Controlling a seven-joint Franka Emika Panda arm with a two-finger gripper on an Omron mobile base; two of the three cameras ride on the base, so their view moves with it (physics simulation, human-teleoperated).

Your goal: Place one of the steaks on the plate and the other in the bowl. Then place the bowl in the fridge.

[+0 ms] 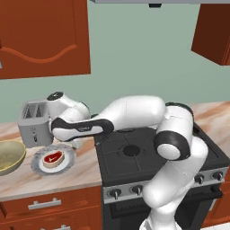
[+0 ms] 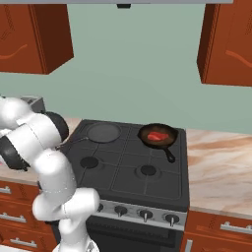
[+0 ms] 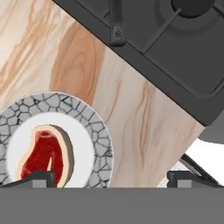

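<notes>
Marbled tan counter (image 1: 67, 177) carries most of your stock, left of the black stove (image 1: 148, 157).

Item, bowl (image 1: 10, 155): olive-yellow, at the counter's left edge, just beside the plate; nothing shows inside it from the left base view. You have not filled it yet.

Item, plate (image 1: 67, 157): grey-rimmed, near the counter's front edge, in front of the toaster (image 1: 33, 121). It holds one steak (image 1: 53, 158), lying flat at its centre. Count that step done.

Item, frying pan (image 2: 158, 136): dark, on the stove's back right burner.

Item, second steak (image 2: 157, 136): red, lying in that pan, well apart from the bowl.

Item, gripper (image 3: 111, 177): released, fingers spread wide, nothing between them, hovering over the plate's edge nearest the stove.

Your remaining work, as judged from this layout: fetch the pan's steak, drop it in the bowl, then carry the bowl to the fridge. Roughly a third is complete.
</notes>
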